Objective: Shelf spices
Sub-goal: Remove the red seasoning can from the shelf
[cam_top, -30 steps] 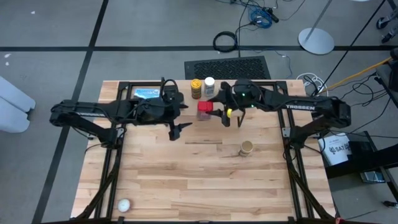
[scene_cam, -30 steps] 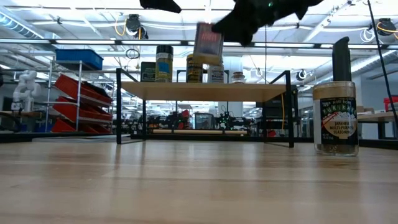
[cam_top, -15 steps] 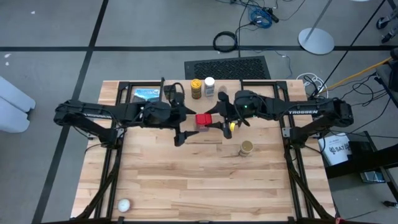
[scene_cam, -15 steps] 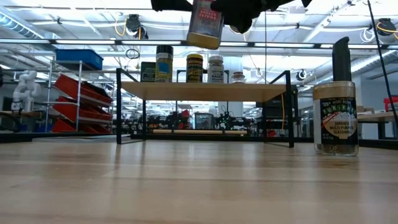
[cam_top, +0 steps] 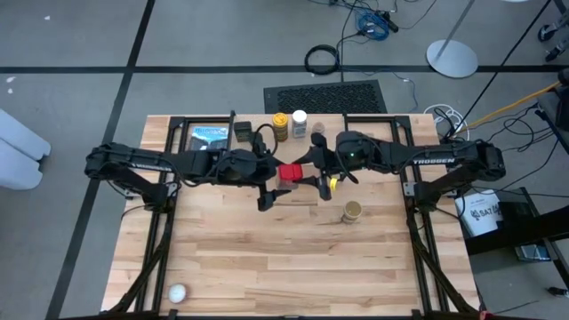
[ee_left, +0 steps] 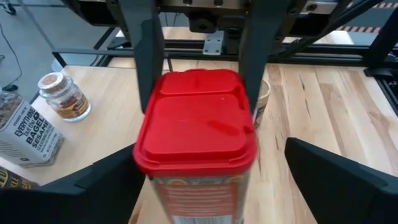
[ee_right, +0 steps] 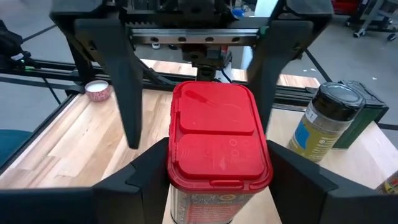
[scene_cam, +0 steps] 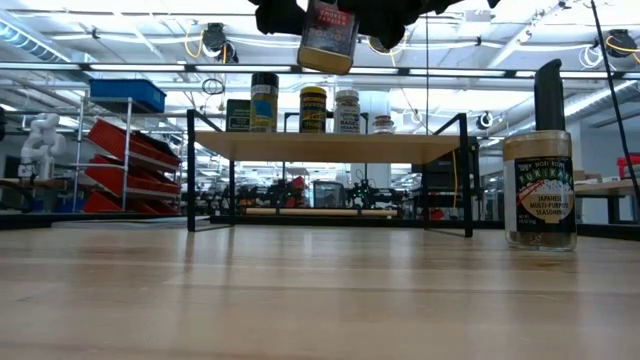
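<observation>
The red tin (cam_top: 291, 171) hangs above the tabletop (cam_top: 267, 258), in front of the shelf (scene_cam: 330, 146), gripped at its sides by the right end effector (ee_right: 214, 180). It looks light, rigid and smooth-walled, best pinched across flat faces. The left end effector (ee_left: 211, 180) stands wide open around it, not touching

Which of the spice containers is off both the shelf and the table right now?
The red tin: the right gripper holds it in mid-air.
</observation>
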Tool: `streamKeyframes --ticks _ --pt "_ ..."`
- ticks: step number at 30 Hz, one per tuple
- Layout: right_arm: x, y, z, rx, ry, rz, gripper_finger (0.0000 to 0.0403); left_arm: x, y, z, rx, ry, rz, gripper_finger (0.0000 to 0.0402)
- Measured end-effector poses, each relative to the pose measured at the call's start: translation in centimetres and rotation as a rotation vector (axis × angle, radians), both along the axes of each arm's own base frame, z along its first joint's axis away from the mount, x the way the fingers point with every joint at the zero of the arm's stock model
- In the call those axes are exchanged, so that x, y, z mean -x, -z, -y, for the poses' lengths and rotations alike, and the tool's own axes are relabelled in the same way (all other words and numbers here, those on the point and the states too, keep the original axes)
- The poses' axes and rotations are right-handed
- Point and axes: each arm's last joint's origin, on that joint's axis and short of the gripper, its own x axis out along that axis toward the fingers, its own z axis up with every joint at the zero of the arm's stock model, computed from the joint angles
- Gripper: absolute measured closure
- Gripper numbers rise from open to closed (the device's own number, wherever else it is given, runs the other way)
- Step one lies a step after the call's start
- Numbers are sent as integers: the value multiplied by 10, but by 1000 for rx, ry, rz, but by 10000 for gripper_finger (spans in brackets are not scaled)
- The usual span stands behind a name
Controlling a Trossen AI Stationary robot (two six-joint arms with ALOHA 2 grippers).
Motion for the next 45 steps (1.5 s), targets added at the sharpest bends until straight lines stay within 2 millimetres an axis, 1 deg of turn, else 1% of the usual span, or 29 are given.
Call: streamKeyframes --ticks 3,16,20,26,29,33,35,39,42,45 --pt "0 0 0 0 0 -2 188 0 0 0 0 0 1 45" --pt "0 1 -1 8 -14 -8 188 0 1 -1 -2 -2 -6 156" --pt "0 1 0 14 -12 -8 188 0 1 -2 0 -5 -7 182" --pt "0 1 -1 14 -12 -10 188 0 1 -2 1 -4 -11 185" --pt "0 1 -3 16 -13 -12 180 1 2 -1 1 0 -21 183" --pt "1 0 -4 17 -14 -9 148 4 6 -1 0 12 -72 183" --pt "2 -1 -4 18 -13 -7 128 3 6 0 11 29 -70 182" --pt "8 -7 -4 17 -13 2 92 5 8 0 13 26 -97 182" --pt "17 -17 -5 20 -13 32 78 8 12 2 29 22 -139 182" --pt "30 -25 -6 19 -12 34 75 12 17 9 56 23 -206 182"
